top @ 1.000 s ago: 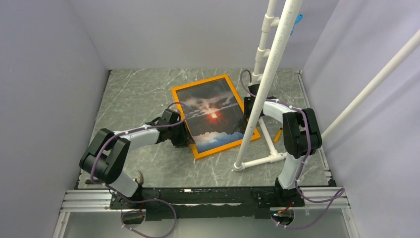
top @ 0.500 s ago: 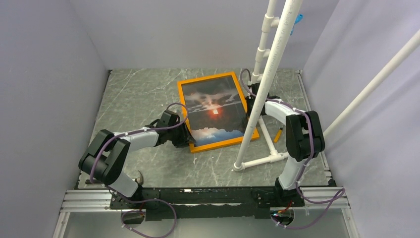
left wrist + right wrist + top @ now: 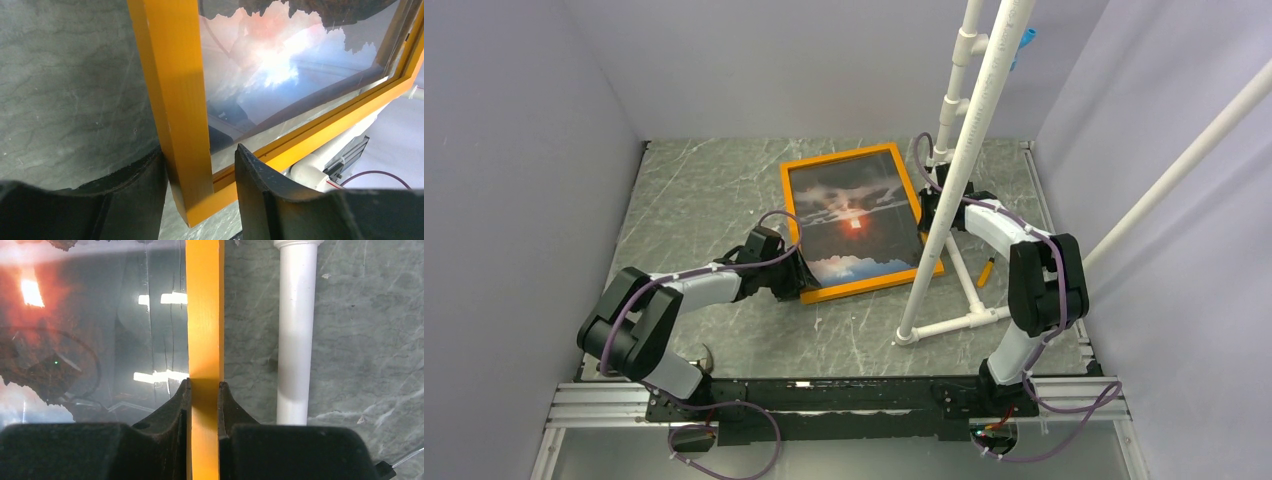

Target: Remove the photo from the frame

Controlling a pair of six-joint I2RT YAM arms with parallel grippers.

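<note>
So here's where we're at. In the overhead view the frame (image 3: 839, 157) sits a bit above the middle of the picture on the grey marble table (image 3: 704, 190), long side running up and down, turned slightly off square. The photo (image 3: 854, 225) is inside it, red sun near the centre and the pale cloud band toward the bottom edge. So the print isn't out yet.

The left gripper (image 3: 799, 272) is at the frame's lower-left corner. In its wrist view the orange bar (image 3: 175, 90) runs down between the two fingers (image 3: 135, 195). The left one is right up against the bar's outer side, and the other hangs over the glazed photo (image 3: 280, 65) with a clear gap to the bar. We'd call that claw (image 3: 200, 152) released: straddling the corner, not pinching it.

The right gripper (image 3: 927, 210) is on the frame's right edge, about halfway up and partly behind the white pipe stand (image 3: 969, 130). Its wrist view settles it: both fingertips press against the sides of the orange bar (image 3: 204, 315), so this claw (image 3: 204, 385) is clenched on the frame. The photo (image 3: 90, 330) fills the left of that picture under glare, and a white pipe (image 3: 297, 330) stands just right of the bar on the table (image 3: 360, 340).

There's a small orange screwdriver (image 3: 987, 271) lying right of the frame. We can't tell if the frame lies flat or is lifted.
</note>
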